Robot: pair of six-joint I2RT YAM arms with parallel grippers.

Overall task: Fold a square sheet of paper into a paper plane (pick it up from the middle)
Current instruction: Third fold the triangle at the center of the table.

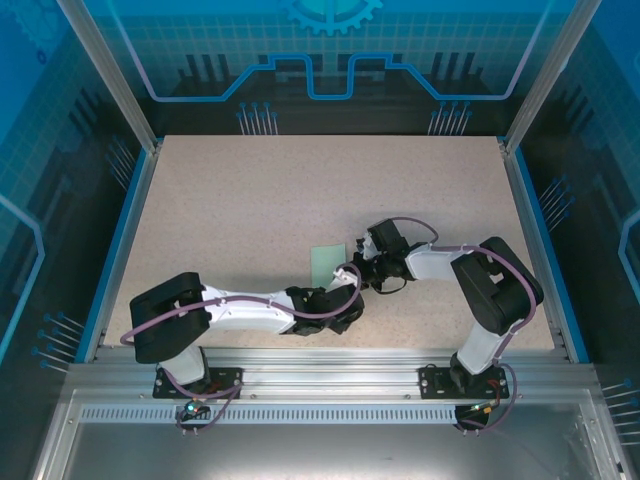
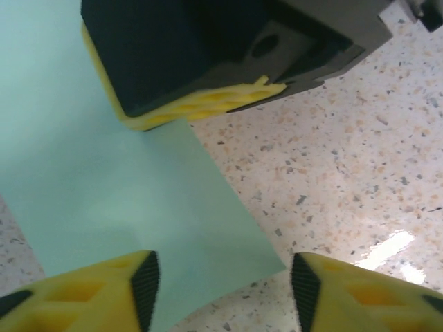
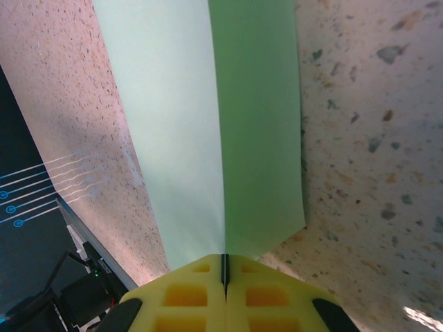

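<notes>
The square sheet of paper [image 1: 327,264] lies on the speckled tabletop [image 1: 250,200], a straight crease dividing it into a paler and a darker half. The right end effector [image 3: 223,266] is closed, its yellow tips meeting at the sheet's edge where that crease ends. The left end effector [image 2: 225,277] stands open over a corner of the sheet, one finger above the paper and the other just beside it.

square sheet of paper [image 1: 326,265]: 1 | left gripper [image 2: 225,280] + right gripper [image 3: 224,266]: 2 | table [image 1: 250,200]: 1
</notes>
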